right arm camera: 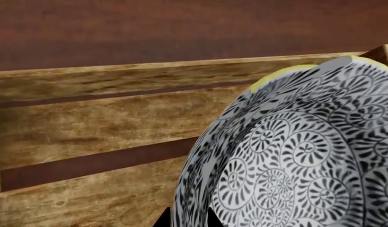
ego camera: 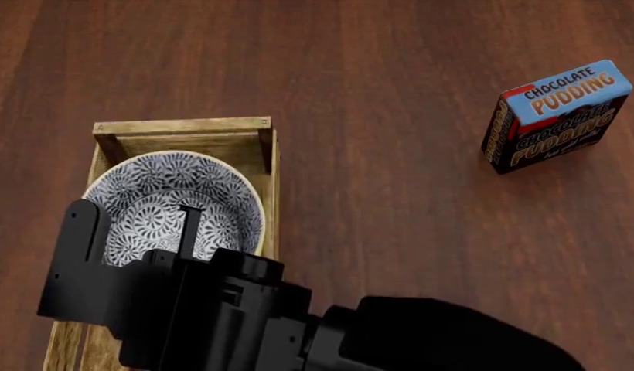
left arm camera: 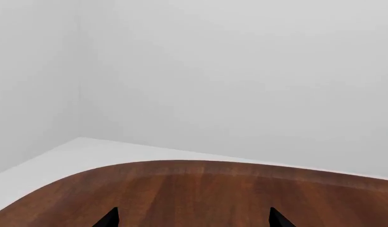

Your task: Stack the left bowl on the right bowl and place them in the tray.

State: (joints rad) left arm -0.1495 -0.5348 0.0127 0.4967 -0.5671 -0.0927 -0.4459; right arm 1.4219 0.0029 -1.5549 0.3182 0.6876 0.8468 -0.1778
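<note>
In the right wrist view we see two dark fingers [right arm camera: 212, 218] of the right gripper [right arm camera: 188, 220] set narrowly, one on each side of the wall of the patterned bowl [right arm camera: 295, 165]; they pinch its rim. From the head view, one slim finger [ego camera: 189, 228] stands upright inside the bowl [ego camera: 172, 205], with the broader black body of the gripper [ego camera: 141, 232] outside the rim on the near side. The bowl is white with dense black floral rosettes. A thin yellow edge [right arm camera: 288, 71] shows just under its rim in the right wrist view, which we take to be a second bowl nested beneath, though little of it is visible.

The bowl sits within the tray [ego camera: 183, 127], a pale wooden crate with a slatted bottom [right arm camera: 86, 127]; it fills the far end, close to the taller end board. The tray rests on the dark wooden desk [ego camera: 400, 232]. The right arm [ego camera: 441, 336] crosses the lower part of the head view and covers the near end of the tray.

Well apart from the tray, toward the far right, a blue-and-black chocolate pudding box [ego camera: 554, 116] stands on the desk.

In the left wrist view the fingers [left arm camera: 277, 220] of the left gripper [left arm camera: 194, 218] are spread wide and hold nothing, above the rounded desk edge [left arm camera: 200, 189] near a pale wall.
</note>
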